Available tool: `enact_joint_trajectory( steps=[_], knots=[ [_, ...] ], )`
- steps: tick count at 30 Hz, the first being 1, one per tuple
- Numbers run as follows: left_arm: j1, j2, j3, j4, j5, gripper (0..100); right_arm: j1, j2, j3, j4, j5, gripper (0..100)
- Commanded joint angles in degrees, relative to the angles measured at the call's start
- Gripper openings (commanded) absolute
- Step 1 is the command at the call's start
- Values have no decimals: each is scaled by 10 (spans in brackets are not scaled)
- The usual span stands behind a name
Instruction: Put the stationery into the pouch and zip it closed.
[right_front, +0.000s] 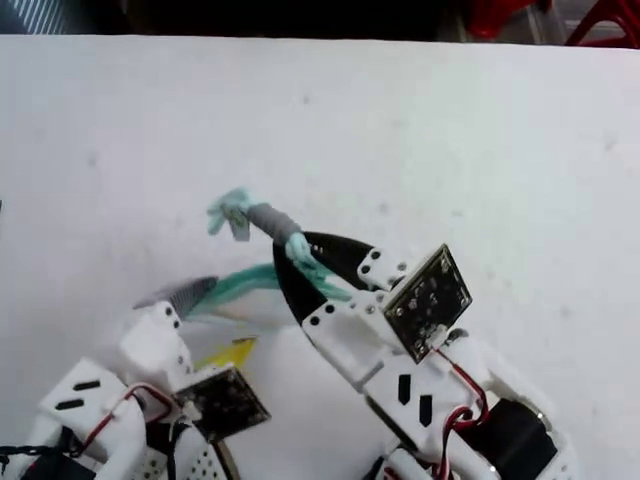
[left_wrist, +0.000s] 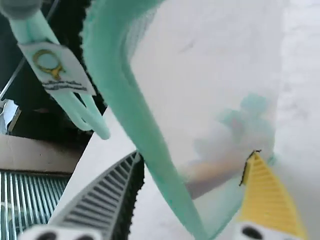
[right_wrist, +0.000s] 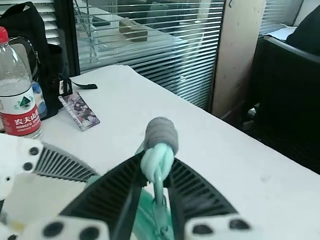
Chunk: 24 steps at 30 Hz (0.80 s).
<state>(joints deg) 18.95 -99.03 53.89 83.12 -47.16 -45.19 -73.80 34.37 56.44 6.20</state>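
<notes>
The pouch (right_front: 250, 290) lies on the white table (right_front: 470, 130) between my two grippers, close to both arms. My right gripper (right_front: 297, 252) is closed tight on the teal zip cord (right_wrist: 156, 161), just below its grey bead (right_wrist: 161, 132). The cord's far end, with its paper tag (right_front: 232, 213), hangs out past my jaws. My left gripper (right_front: 212, 322) stands apart, grey finger (left_wrist: 102, 200) on one side of the pouch's teal rim (left_wrist: 125, 105) and yellow finger (left_wrist: 267, 200) on the other. I cannot tell whether either one presses on it.

Through the pouch's cloudy wall I see only vague shapes, a teal blob (left_wrist: 250, 112) and something pinkish (left_wrist: 215, 172) beneath it. I cannot make out what they are or count them. My right arm covers part of the pouch from above.

Farther along the table stand one water bottle (right_wrist: 17, 95), one card (right_wrist: 80, 112) and one black bag (right_wrist: 25, 30), with window blinds (right_wrist: 150, 30) behind.

I count one pouch, one cord, one bead, one tag.
</notes>
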Motion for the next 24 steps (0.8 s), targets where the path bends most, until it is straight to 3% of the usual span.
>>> enact_joint_trajectory(
  steps=[1,5,9,14,20,24],
  knots=[
    [54,4,-53,72,-18,321,31,-1,-28,-3,3,17],
    [101,4,-113,105,-15,320,36,-1,-27,0,3,17],
    [99,4,-143,98,13,320,36,-2,-27,7,3,17],
    [43,4,-120,54,80,320,36,-7,-27,13,2,17],
    [52,6,-84,22,215,321,13,-1,-27,10,-14,17],
    [74,5,-25,-22,222,321,0,-2,-14,-9,-14,17]
  ],
)
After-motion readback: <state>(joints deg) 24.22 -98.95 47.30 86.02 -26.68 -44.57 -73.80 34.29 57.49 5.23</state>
